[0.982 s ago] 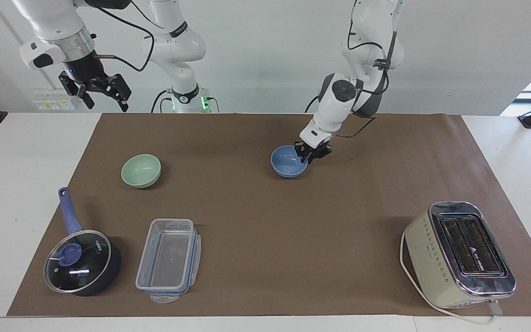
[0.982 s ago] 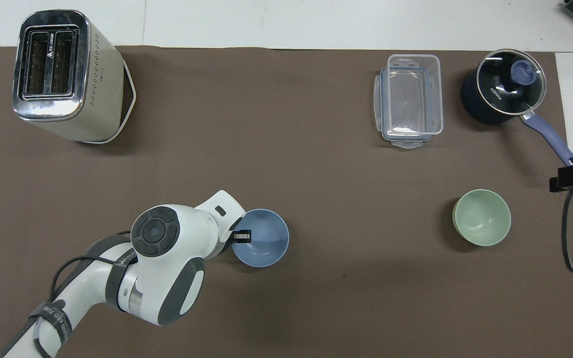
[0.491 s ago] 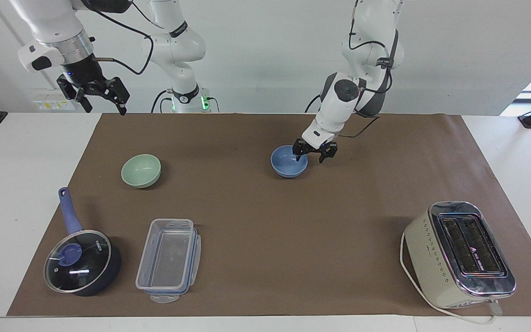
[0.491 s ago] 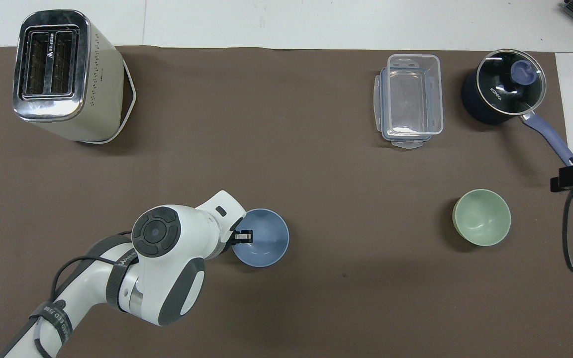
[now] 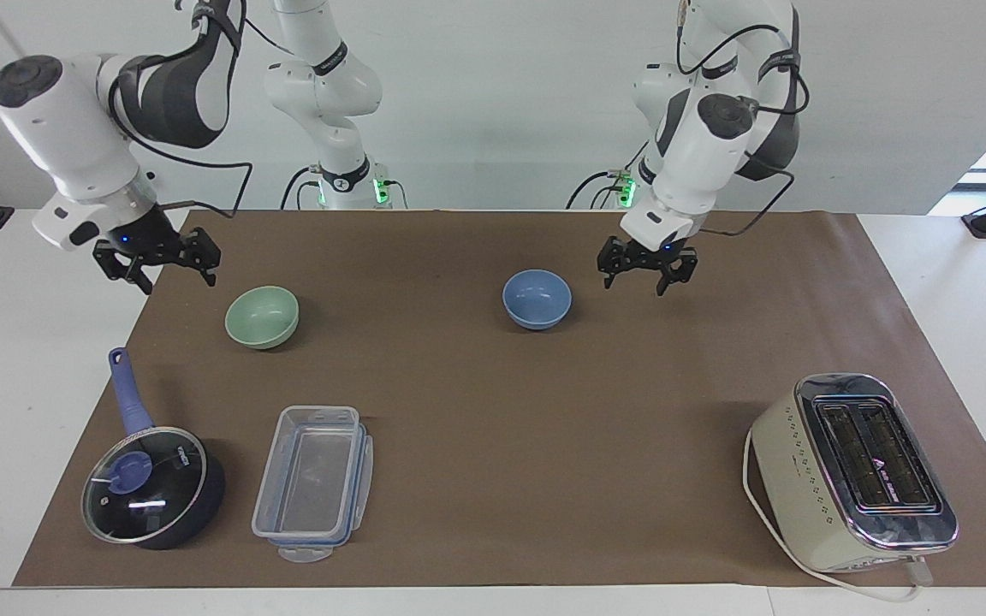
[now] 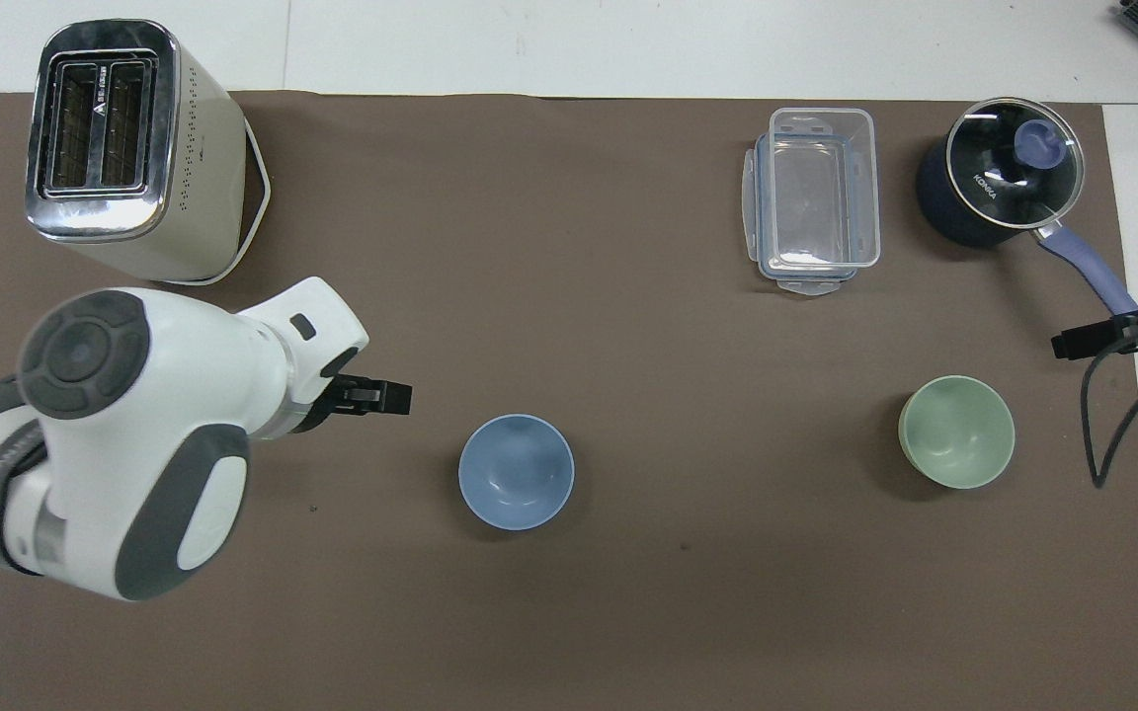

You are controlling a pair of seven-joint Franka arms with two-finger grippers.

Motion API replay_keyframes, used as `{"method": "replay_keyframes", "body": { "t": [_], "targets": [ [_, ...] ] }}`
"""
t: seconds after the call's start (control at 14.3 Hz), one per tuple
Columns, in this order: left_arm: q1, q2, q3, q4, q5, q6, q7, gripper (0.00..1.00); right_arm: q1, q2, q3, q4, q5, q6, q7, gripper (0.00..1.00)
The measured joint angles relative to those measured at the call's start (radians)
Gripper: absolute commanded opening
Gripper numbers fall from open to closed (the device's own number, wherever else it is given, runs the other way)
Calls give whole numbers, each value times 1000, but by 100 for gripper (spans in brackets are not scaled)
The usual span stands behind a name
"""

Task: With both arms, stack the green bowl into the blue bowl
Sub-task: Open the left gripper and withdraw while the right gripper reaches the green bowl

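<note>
- The green bowl sits upright and empty on the brown mat, toward the right arm's end of the table, with nothing touching it.
- The blue bowl also sits upright and empty on the mat, near the middle, well apart from the green bowl; the two are not stacked.
- The right gripper hangs in the air over the mat's edge beside the green bowl, toward the right arm's end and clear of its rim; its fingers are spread and hold nothing. In the overhead view only a dark tip of it shows at the frame's edge.
- The left gripper is raised over bare mat beside the blue bowl, toward the left arm's end, not touching it; its fingers stand apart and are empty.
- A dark blue saucepan with a glass lid stands farther from the robots than the green bowl; the lid carries the word "KONKA".
- A clear plastic container lies just beside the saucepan, apart from it.
- A cream toaster stands at the left arm's end; a small logo with lettering sits between its slots, too small to read.
</note>
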Motion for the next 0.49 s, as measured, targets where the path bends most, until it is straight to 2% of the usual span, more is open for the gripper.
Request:
{"method": "replay_keyframes", "body": {
  "t": [0.14,0.49],
  "targets": [
    [47,-7,1,74,10,-56,55,100,-14,33,-1,-69,34,75,-54,100],
    [198,-3,3,298,16,-211,203,100,-13,37,2,-208,39,223,-93,100]
  ]
}}
